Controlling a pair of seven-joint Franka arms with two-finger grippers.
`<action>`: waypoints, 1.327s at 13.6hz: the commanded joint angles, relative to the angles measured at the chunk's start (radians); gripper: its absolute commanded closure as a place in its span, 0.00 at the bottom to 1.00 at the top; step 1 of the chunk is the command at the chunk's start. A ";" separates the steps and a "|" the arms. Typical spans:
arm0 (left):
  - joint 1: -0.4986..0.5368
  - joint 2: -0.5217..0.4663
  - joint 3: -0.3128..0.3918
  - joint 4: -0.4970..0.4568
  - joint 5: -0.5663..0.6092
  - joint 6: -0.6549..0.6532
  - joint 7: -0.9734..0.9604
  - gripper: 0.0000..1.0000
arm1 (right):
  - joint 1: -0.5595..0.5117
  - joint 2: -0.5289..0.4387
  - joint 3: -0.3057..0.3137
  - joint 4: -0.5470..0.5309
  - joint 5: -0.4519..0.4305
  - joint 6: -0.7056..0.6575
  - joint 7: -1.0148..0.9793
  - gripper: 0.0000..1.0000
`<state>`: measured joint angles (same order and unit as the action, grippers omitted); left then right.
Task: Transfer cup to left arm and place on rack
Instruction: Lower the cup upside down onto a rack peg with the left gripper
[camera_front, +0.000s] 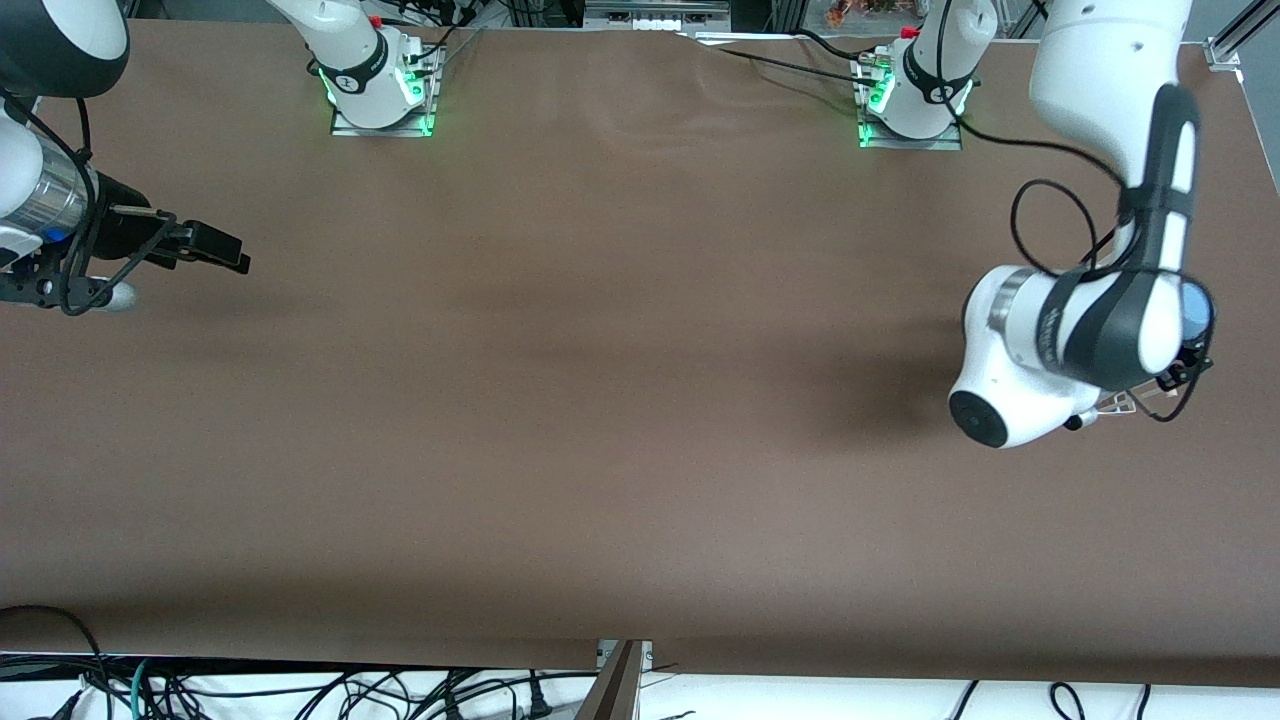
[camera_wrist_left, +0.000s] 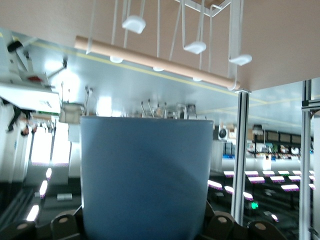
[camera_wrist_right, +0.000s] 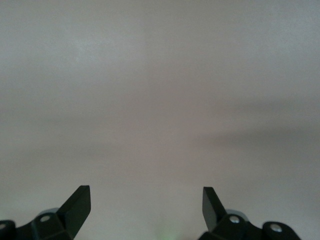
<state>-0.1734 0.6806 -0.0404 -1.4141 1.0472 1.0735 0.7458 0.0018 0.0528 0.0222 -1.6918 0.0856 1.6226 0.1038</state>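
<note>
Here the matte blue cup (camera_wrist_left: 145, 177), tapered and smooth, sits clamped in the left gripper (camera_wrist_left: 145, 231), near the rack (camera_wrist_left: 200, 47) of thin white wire with a pale wooden dowel (camera_wrist_left: 150, 61). In the front view the left arm (camera_front: 1085, 330) partly hides both. The right gripper (camera_wrist_right: 146, 205) waits spread wide over bare brown table (camera_front: 600, 400).

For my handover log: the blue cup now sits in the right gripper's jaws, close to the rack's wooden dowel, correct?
Not quite: the cup sits in the left gripper, as the left wrist view shows, close to the rack's wooden dowel.
</note>
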 joint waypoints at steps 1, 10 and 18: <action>-0.014 0.022 0.000 -0.041 0.043 0.000 -0.040 1.00 | 0.003 -0.014 0.011 -0.002 -0.042 0.002 -0.004 0.01; 0.063 0.007 0.000 -0.197 0.129 0.169 -0.123 1.00 | 0.009 0.009 0.016 0.058 -0.049 -0.012 -0.018 0.01; 0.086 0.020 0.000 -0.204 0.134 0.215 -0.152 1.00 | 0.023 0.033 0.016 0.063 -0.046 -0.012 -0.001 0.01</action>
<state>-0.0944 0.7209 -0.0354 -1.5856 1.1478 1.2694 0.6182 0.0184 0.0769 0.0388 -1.6461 0.0448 1.6210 0.1017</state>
